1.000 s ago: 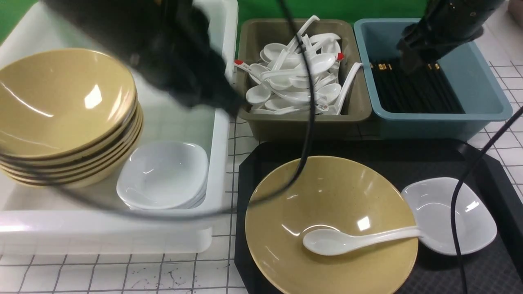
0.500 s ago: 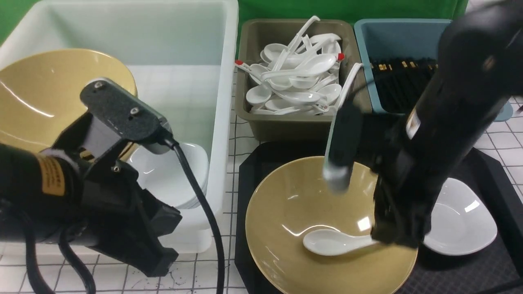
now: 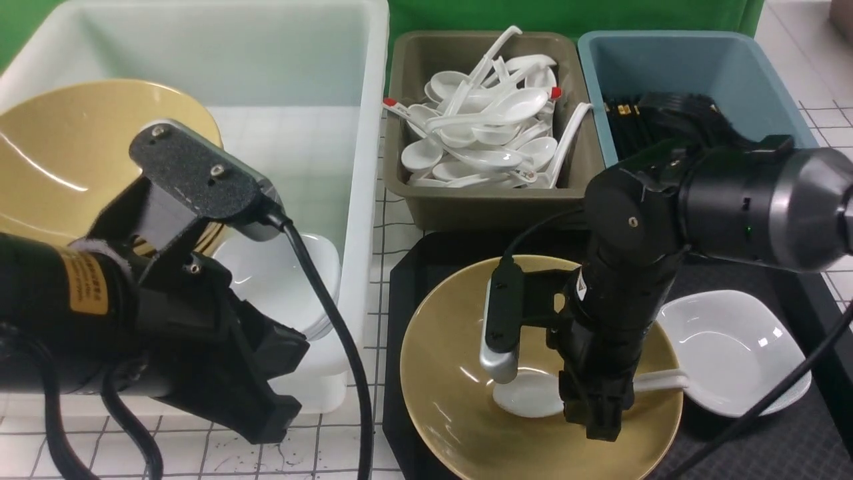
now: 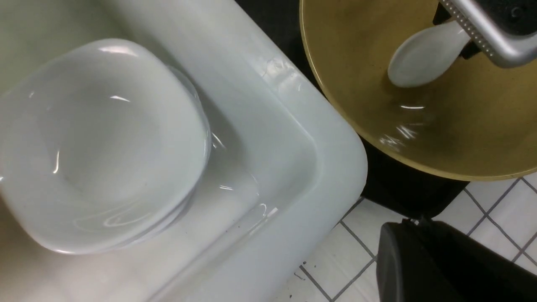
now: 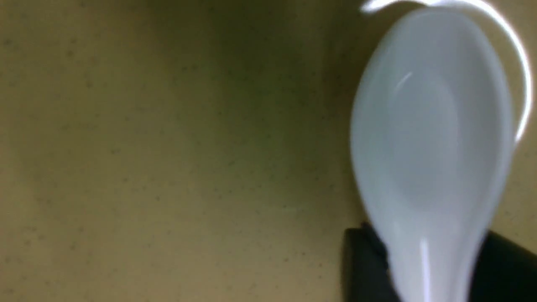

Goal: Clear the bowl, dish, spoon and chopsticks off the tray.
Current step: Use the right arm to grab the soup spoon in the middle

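The spoon (image 3: 530, 398) lies in the bowl (image 3: 453, 373), which sits left of the dish (image 3: 733, 343), both on the tray (image 3: 803, 443). Behind it stand a spoon bin (image 3: 493, 200) and, rightward, a chopstick bin (image 3: 733, 67); a tub (image 3: 360, 200) lies left.

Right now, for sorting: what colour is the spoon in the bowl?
The spoon is plain white, clearest in the right wrist view.

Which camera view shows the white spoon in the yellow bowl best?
The front view: the spoon shows scoop and handle end, only its middle hidden behind the right gripper. The left wrist view shows only the scoop; the right wrist view, the scoop close up, blurred.
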